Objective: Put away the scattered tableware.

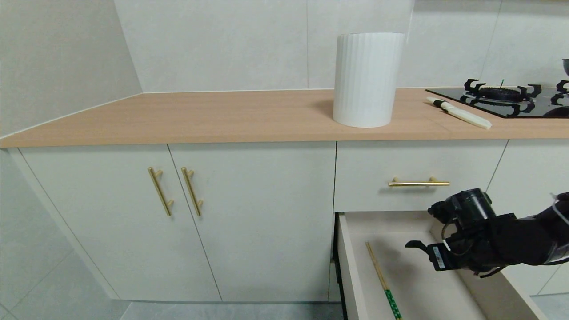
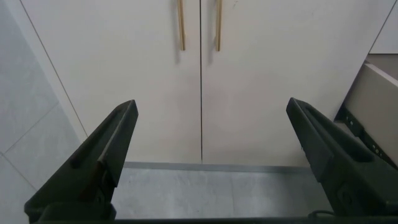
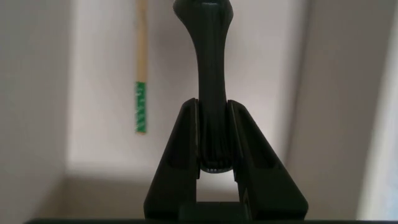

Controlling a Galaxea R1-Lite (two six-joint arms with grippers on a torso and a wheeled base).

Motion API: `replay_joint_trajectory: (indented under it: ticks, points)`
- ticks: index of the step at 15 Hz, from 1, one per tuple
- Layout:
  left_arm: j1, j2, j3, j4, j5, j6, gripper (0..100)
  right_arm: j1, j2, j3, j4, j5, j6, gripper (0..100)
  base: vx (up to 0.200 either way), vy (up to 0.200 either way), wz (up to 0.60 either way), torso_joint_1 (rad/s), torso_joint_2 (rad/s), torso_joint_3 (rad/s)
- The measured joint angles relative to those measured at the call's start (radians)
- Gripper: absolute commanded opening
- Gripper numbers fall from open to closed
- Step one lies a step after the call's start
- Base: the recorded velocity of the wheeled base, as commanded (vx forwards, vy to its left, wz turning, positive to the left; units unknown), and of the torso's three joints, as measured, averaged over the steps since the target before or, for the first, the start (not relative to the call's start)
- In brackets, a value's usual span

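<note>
A dark utensil (image 3: 211,68) is held clamped between the jaws of the right gripper (image 1: 434,257), above the open drawer (image 1: 349,262) at about 5 o'clock in the head view. The utensil is seen as a slender black stem, finely ribbed where it is gripped and widening toward its far end; whether it is a spoon or some other piece cannot be told. It is judged to be light and stiff, probably plastic, with a smooth stem that could turn or slip in a loose grip. The present hold near the butt of the handle is considered adequate for a short lowering. A pair of wooden chopsticks (image 1: 382,280) with green patterned ends is noted lying flat on the drawer floor, at about 8 o'clock from the right gripper and apart from it. On the countertop (image 1: 222,118), a pale knife (image 1: 460,114) with a dark band lies at 3 o'clock from a white ribbed container (image 1: 365,80), just beside the hob (image 1: 502,100). It is judged rigid and best taken at mid-length across its narrow width. The left gripper (image 2: 211,109) is recorded with its jaws wide apart and nothing between them, facing the cabinet doors (image 2: 261,93).
</note>
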Motion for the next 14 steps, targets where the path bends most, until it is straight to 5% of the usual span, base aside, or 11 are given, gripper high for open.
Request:
replay_joint_trajectory:
  ticks: [14]
  points:
    - [0.0, 0.0, 0.0, 0.0, 0.0, 0.0, 100, 0.035, 0.37, 0.013, -0.237, -0.01, 0.045, 0, 0.0, 0.0, 0.0, 0.0, 0.0, 0.0]
